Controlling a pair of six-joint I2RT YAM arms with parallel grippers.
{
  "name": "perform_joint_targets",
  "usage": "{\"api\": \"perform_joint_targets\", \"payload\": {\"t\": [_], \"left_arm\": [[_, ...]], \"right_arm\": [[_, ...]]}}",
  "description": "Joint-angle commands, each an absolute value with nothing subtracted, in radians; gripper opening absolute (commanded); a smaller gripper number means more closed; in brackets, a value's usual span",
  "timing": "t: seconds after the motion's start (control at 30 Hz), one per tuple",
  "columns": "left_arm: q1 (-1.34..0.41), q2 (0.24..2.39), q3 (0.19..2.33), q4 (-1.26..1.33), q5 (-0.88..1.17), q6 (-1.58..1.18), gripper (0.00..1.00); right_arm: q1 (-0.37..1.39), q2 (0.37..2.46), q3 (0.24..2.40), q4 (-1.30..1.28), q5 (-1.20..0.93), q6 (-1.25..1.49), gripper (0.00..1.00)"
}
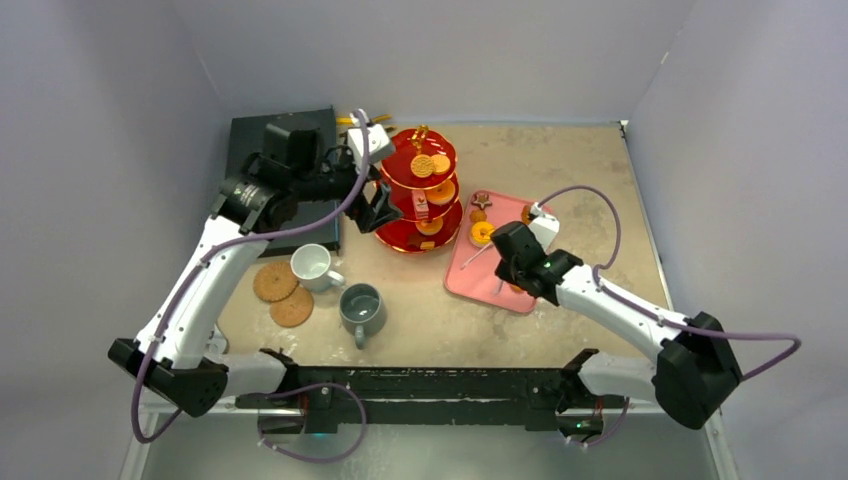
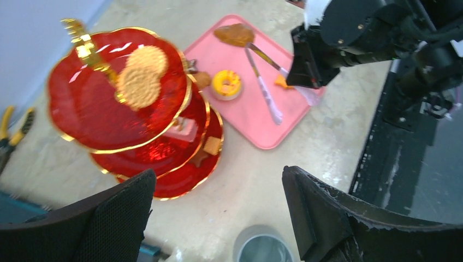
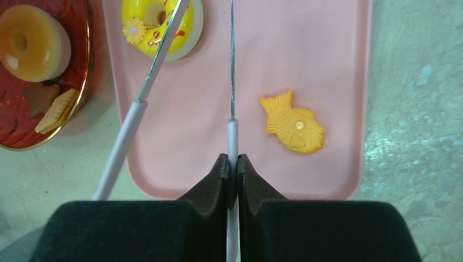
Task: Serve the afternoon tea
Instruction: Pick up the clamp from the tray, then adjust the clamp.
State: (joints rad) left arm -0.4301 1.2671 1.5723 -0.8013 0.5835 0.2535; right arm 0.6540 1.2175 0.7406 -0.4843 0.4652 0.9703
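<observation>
My right end effector (image 3: 232, 161) is clenched on one white-tipped leg of the thin metal tongs (image 3: 233, 142), low over the pink tray (image 3: 338, 65). The other leg lies free just to its left. My left end effector (image 2: 217, 173) is released wide with nothing in it, up beside the stand.

I count one red three-tier stand (image 1: 420, 192) with a gold handle (image 2: 82, 43), at the back middle of the table (image 1: 560, 170). Two round biscuits (image 2: 136, 87) lie on its top tier. The one tray sits just right of the stand. On it I see one yellow doughnut (image 3: 131, 16), one fish-shaped biscuit (image 3: 292, 128), one brown star-shaped biscuit and two brown pastries.

There are two mugs, a white mug (image 1: 312, 265) and a grey mug (image 1: 361, 308), both upright on the bare table at the front left. Two cork coasters (image 1: 275, 282) touch each other just left of the white mug, with nothing on them. At the back left lie one dark slab (image 1: 250, 140) and one pair of yellow-handled pliers (image 1: 348, 120).

The table is beige and speckled like stone. Plain pale grey walls (image 1: 130, 80) stand on three sides. A black bar (image 1: 420, 385) runs along the near edge.
</observation>
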Motion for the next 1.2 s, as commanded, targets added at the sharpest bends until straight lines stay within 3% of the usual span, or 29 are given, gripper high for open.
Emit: {"api": "perform_joint_targets", "payload": {"t": [0.0,0.1,0.23,0.57,0.67,0.97,1.17], "left_arm": [[-0.504,1.299,1.578,-0.758,0.578,0.194,0.86],[-0.545,1.333,1.576,-0.715,0.599,0.124,0.88],[-0.610,1.370,1.554,-0.624,0.633,0.011,0.98],[-0.637,1.415,1.546,-0.474,0.727,-0.219,1.00],[-0.635,1.410,1.541,-0.439,0.762,-0.248,0.99],[-0.634,1.428,1.615,-0.395,0.769,-0.247,0.80],[-0.633,1.431,1.677,-0.402,0.761,-0.244,0.86]], "right_arm": [[0.660,1.150,0.801,-0.572,0.558,0.995,0.00],[0.692,1.048,0.833,-0.544,0.625,0.959,0.00],[0.703,0.917,0.870,-0.314,0.684,0.775,0.00],[0.763,0.953,0.968,0.128,0.645,0.451,0.00],[0.778,0.930,0.949,0.207,0.617,0.432,0.00],[0.840,0.906,0.937,0.276,0.584,0.365,0.00],[0.865,0.925,0.936,0.280,0.623,0.325,0.00]]}}
